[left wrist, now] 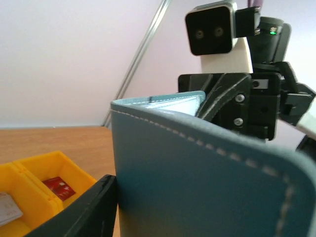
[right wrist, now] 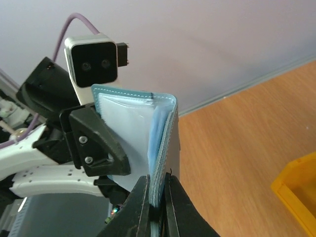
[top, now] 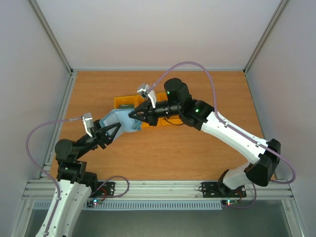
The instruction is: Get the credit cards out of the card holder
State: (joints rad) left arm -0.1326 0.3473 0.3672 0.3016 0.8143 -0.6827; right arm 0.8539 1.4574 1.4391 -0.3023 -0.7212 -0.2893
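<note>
The dusty-blue card holder is held up off the table between both grippers. My left gripper is closing on its near flap; in the left wrist view the holder fills the frame, with one black finger pressed against it. My right gripper is shut on the edge of the other flap, which stands partly open and shows pale inner pockets. A red card and a whitish card lie in yellow bin compartments. A dark greenish patch in the bin may be the teal card.
The yellow bin row sits on the wooden table just behind the holder, partly under my right arm; its corner shows in the right wrist view. Grey walls and metal frame rails ring the table.
</note>
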